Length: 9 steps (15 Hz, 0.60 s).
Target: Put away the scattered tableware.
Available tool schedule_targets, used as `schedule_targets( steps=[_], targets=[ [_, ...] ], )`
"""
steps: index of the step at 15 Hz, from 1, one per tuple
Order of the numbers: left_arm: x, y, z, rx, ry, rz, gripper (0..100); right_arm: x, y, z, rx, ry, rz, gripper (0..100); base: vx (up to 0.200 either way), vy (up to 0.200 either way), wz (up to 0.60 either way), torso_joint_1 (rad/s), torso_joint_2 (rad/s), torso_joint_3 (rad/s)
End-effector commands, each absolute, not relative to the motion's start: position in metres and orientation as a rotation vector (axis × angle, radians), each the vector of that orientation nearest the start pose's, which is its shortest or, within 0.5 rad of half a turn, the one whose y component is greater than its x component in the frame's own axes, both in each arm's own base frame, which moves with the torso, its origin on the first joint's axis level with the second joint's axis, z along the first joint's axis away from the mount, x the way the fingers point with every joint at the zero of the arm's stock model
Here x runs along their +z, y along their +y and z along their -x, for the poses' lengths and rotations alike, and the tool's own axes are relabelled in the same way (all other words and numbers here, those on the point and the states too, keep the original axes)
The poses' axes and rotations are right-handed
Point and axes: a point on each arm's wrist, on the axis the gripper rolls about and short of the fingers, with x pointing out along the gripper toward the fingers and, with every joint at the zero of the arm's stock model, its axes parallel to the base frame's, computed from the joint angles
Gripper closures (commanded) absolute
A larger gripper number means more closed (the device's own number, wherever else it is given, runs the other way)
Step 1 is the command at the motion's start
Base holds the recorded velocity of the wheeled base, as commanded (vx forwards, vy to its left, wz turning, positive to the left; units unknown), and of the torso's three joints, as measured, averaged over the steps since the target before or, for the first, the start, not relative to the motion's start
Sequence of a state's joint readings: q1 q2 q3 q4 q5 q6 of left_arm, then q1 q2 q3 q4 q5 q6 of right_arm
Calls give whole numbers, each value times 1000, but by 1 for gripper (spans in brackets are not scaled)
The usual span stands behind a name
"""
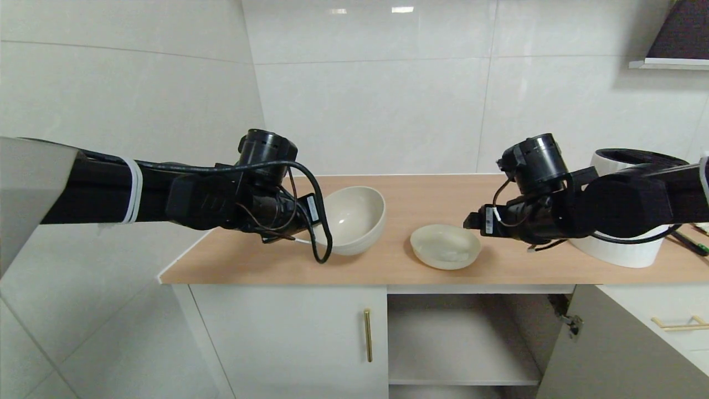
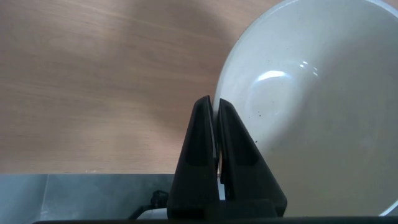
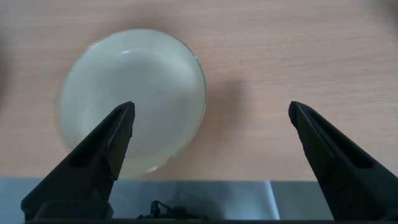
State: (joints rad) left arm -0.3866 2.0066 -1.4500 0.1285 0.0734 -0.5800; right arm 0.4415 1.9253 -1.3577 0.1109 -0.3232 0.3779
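Left hand clenched on the rim of the big bowl. Bowl is tilted, at the left part of the bench. Right hand released, fingers spread, above one edge of the small bowl. Small bowl upright mid-bench, near the big bowl, apart.

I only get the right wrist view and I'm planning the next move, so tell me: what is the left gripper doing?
Observer: The left gripper is shut on the rim of a big bowl and holds it tilted.
Operator: Where is that bowl relative to my small bowl?
Observer: The small bowl sits on the counter to the big bowl's right, apart from it.
Operator: Is anywhere open for storage?
Observer: Yes, the cupboard right below the small bowl stands open.
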Motion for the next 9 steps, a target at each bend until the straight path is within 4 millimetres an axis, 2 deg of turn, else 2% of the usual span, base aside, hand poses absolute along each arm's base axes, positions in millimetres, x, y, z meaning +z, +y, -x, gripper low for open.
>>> schedule_targets(
  steps=[1,9],
  targets=[
    [182,-146,-364,-99,724,401,100,171,157,-349,-18,673,-97,0,0,0,0,0,0,0],
    [186,-145,-362,-101,715,403,100,146,160,-364,-41,720,-75,0,0,0,0,0,0,0]
  ],
)
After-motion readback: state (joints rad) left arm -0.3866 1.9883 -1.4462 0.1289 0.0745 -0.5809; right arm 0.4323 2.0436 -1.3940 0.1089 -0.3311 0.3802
